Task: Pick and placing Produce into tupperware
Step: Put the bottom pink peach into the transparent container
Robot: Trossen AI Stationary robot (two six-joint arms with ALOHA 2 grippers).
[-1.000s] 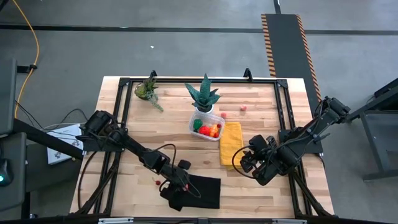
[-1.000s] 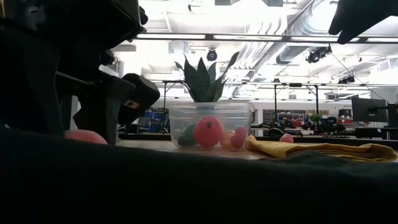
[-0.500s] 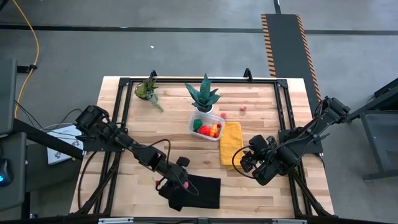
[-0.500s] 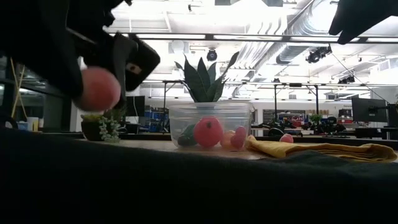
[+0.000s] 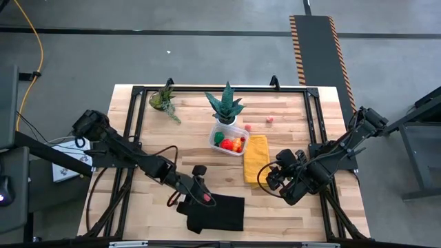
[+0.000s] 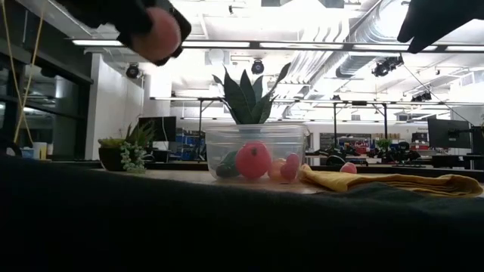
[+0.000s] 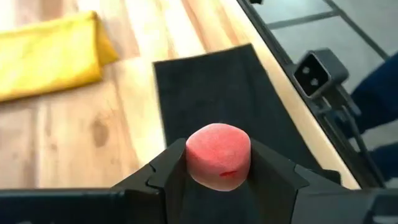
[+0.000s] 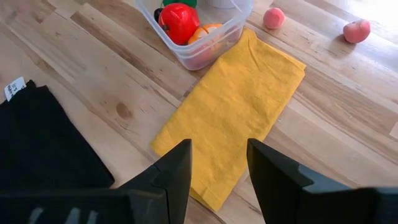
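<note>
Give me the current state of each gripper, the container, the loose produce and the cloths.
left gripper: shut on pink fruit, raised over black cloth
right gripper: open, empty, above yellow cloth
tupperware: upright, no lid, holding several pieces
two pink pieces: loose on table
yellow cloth: lying flat beside tupperware

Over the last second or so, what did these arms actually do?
The left end effector, shut on a pink-red toy fruit, rose off the table by the black cloth, carrying it. The right end effector stayed open above the yellow cloth; the tupperware and its contents didn't move.
</note>
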